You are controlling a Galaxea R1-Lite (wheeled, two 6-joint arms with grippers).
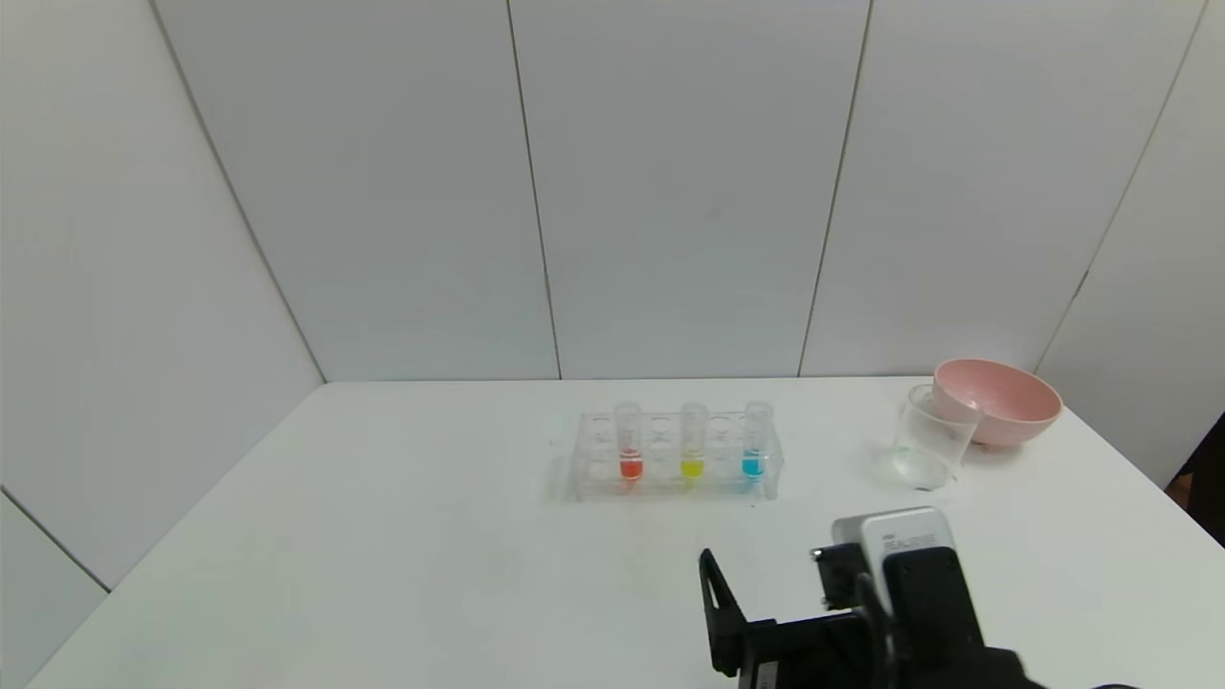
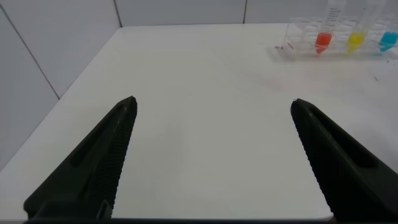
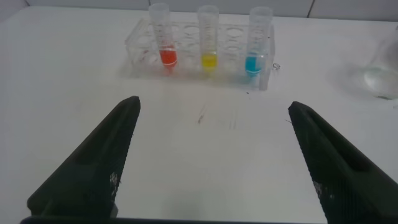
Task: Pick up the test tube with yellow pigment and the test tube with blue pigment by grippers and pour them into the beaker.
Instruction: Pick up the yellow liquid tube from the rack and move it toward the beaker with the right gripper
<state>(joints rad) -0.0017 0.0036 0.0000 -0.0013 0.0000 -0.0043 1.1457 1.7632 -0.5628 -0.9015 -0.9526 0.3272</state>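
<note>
The yellow test tube [image 1: 692, 448] and the blue test tube [image 1: 755, 445] stand upright in a clear rack [image 1: 675, 483] at the table's middle. The beaker [image 1: 928, 442] stands apart to the rack's right. My right gripper [image 1: 766, 584] is open and empty, well above the table in front of the rack. In the right wrist view the gripper [image 3: 213, 102] faces the yellow tube [image 3: 208, 45] and the blue tube [image 3: 256, 48], with the beaker [image 3: 384, 68] at the edge. My left gripper [image 2: 213, 102] is open and empty over bare table; it is out of the head view.
A third tube with orange-red liquid [image 1: 630, 450] stands in the rack left of the yellow one. A pink bowl [image 1: 1000, 402] sits right behind the beaker at the back right. White wall panels close off the table's far and left sides.
</note>
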